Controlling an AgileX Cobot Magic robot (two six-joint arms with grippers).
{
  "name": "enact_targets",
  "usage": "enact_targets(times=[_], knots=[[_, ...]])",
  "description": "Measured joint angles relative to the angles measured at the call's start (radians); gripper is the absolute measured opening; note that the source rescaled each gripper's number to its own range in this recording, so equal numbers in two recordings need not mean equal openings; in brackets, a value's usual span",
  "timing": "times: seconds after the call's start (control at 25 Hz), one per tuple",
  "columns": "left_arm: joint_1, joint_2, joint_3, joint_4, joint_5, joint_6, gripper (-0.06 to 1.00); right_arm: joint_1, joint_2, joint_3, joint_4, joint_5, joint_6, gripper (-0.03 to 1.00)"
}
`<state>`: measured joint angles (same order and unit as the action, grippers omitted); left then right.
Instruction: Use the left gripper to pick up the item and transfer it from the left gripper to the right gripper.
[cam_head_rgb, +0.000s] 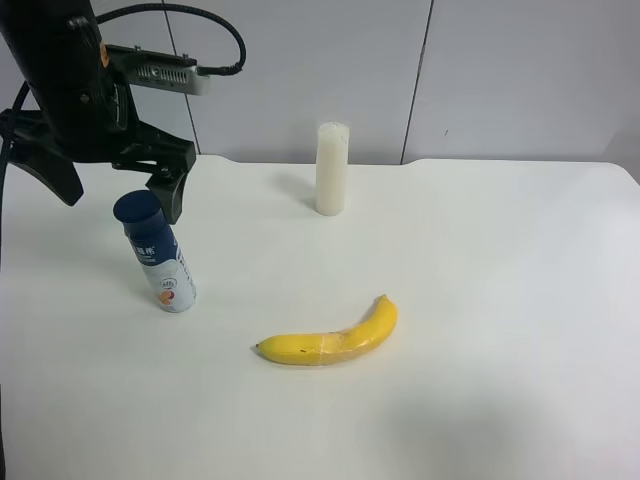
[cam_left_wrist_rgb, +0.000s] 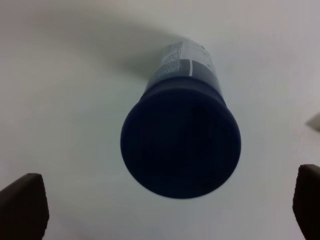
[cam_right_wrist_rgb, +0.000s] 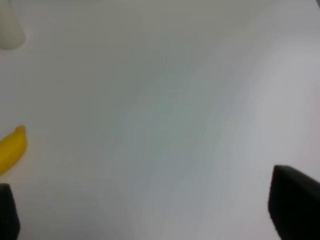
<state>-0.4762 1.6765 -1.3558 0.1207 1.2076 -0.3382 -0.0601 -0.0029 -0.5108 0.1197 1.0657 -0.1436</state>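
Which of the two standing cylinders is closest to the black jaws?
The bottle with the dark blue cap, standing just below the open black jaws. The plain white cylinder stands well apart from them, with no arm near it.

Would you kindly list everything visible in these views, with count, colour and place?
bottle: 1, dark blue cap and top, white below, standing on the table at the exterior high view's left.
cylinder: 1, white, upright near the table's far edge, apart from the rest.
banana: 1, yellow, lying near the table's middle.
table: 1, white, carries all three.
wall: grey panels, behind the table.
left hand: 1, black, open, just above the bottle's cap, not gripping it.
right hand: 1, black fingers, open, over bare table; seen only in its wrist view.
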Motion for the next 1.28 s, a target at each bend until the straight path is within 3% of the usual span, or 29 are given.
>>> enact_targets(times=[0.68,1.2,1.28], knots=[[0.000,0.120,0.000,0.002,-0.085,0.063,1.00,0.000,0.000,0.000,0.000,0.000,0.000,1.00],[0.000,0.142,0.000,0.008,-0.087,0.080,1.00,0.000,0.000,0.000,0.000,0.000,0.000,1.00],[0.000,0.142,0.000,0.008,-0.087,0.081,0.95,0.000,0.000,0.000,0.000,0.000,0.000,1.00]])
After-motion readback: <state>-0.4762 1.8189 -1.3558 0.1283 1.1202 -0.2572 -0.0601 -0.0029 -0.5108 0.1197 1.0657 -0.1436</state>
